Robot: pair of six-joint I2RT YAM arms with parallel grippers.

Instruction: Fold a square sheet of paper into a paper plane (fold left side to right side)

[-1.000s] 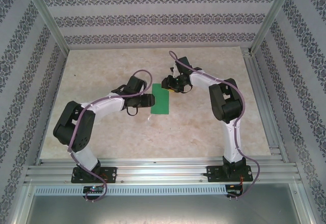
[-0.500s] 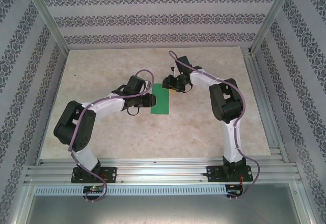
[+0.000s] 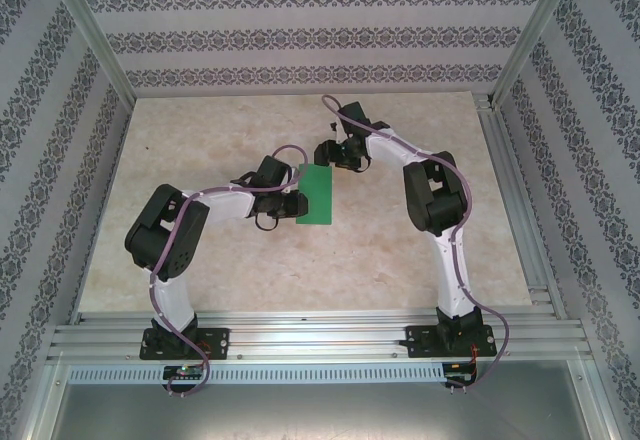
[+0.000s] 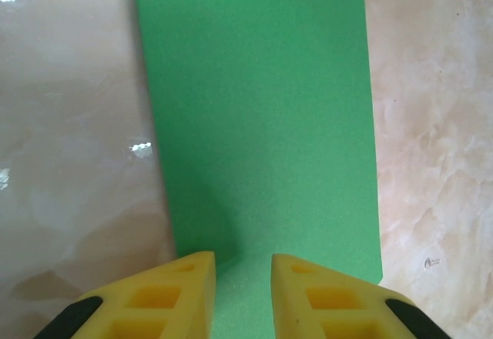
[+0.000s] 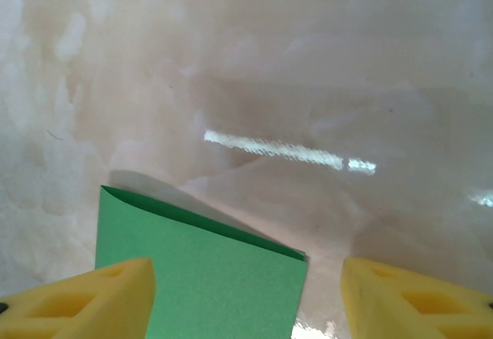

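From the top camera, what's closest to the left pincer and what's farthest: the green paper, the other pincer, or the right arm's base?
Starting from the left pincer:
1. Green paper, right at its tips, just to the right.
2. Right pincer, by the paper's far edge.
3. Right arm's base, at the bottom right of the view.

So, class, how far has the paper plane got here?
Done: the square sheet of paper lies folded in half, a narrow rectangle. In hand: the left gripper sits over one edge, jaws narrowly apart; the right gripper stands open astride a corner. To do: every nose and wing fold; no point shows yet.
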